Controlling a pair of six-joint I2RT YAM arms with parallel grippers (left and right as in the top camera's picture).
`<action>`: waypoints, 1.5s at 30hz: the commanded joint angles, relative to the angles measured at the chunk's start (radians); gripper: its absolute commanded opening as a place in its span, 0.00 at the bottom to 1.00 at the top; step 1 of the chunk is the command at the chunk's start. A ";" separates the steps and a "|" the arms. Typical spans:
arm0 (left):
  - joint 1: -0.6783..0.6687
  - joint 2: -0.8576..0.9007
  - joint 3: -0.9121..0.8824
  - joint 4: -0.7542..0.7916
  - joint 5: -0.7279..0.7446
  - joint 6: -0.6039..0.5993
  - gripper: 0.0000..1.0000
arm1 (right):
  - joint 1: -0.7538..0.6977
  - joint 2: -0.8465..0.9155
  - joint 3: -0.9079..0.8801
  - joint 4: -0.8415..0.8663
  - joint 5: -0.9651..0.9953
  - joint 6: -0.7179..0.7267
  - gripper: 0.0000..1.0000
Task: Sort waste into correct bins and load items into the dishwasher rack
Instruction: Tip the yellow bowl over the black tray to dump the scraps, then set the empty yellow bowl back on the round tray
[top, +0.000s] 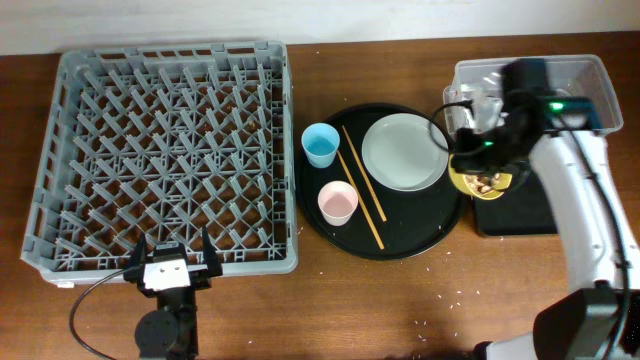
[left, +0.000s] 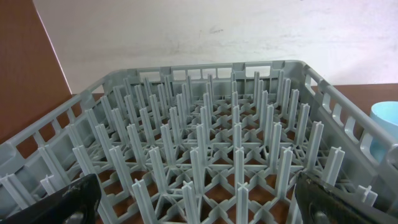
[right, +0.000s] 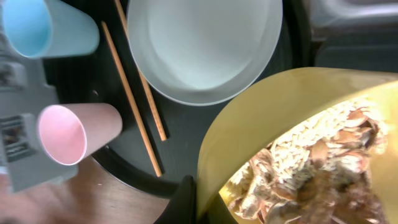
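My right gripper (right: 198, 199) is shut on the rim of the yellow bowl (right: 249, 124), one finger outside and one inside. The bowl holds tan rice-like leftovers (right: 298, 162) mixed with brown scraps. From overhead, the bowl (top: 480, 182) sits at the left end of the shallow black bin (top: 525, 215), below the clear tub (top: 590, 75). My left gripper (top: 170, 262) stands open at the front edge of the grey dishwasher rack (top: 60, 150), with only rack pegs (left: 205, 143) between its fingers (left: 68, 202).
The round black tray (top: 400, 238) carries a light-blue cup (top: 320, 144), a pink cup, a pale plate (top: 404, 152) and two chopsticks (top: 362, 188). A few crumbs lie on the wooden table near the front edge.
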 joint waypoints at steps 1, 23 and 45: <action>0.006 -0.004 -0.005 -0.001 0.007 0.013 0.99 | -0.192 -0.005 -0.005 0.009 -0.295 -0.223 0.04; 0.006 -0.004 -0.005 -0.001 0.007 0.013 0.99 | -0.769 0.266 -0.359 0.490 -1.238 -0.037 0.04; 0.006 -0.004 -0.005 -0.001 0.007 0.013 0.99 | -0.269 0.065 -0.359 0.473 -0.991 0.052 0.04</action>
